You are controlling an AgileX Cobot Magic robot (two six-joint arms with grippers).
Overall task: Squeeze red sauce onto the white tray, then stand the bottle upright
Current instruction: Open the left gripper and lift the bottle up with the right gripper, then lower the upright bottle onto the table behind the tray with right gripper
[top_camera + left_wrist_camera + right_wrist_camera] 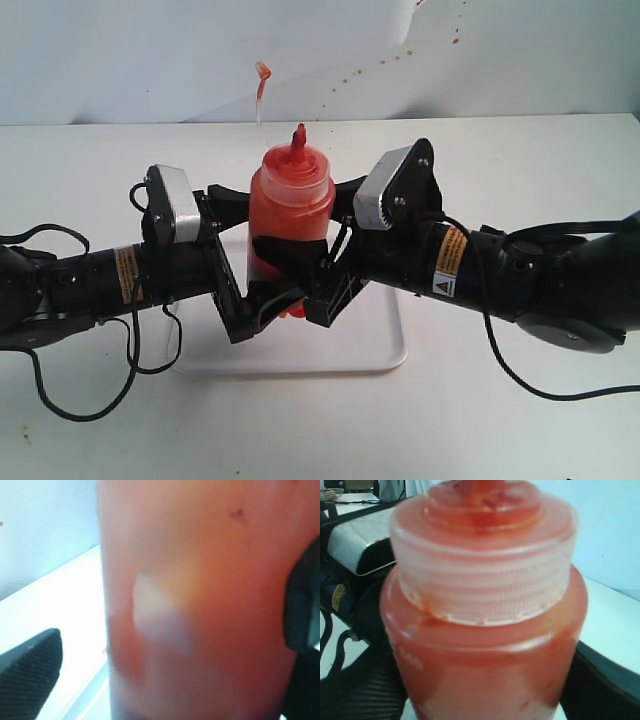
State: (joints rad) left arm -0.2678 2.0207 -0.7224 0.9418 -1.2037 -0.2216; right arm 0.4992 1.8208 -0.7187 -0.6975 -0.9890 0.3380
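Starting at the left of the exterior view: our left hand (250, 255) is spread wide around the bottle (292, 200). Its wrist view shows one pad (31, 672) clear of the bottle wall, so it isn't squeezing.

Dead centre, the bottle is upright, nozzle up, over the white tray (370, 340) on the desk (500, 420). There's a small blob of red sauce (294, 311) on the tray just below it, half hidden by the fingers. We can't tell if the base is actually touching the tray.

On the right, our right hand (325, 250) is clamped on the bottle, fingers snug on both sides in its wrist view.

So we reckon the squeezing is done and we're on the stand-it-up step. Next: keep the right hand closed on the bottle, back the left hand away and carry the bottle up off the tray with the right.
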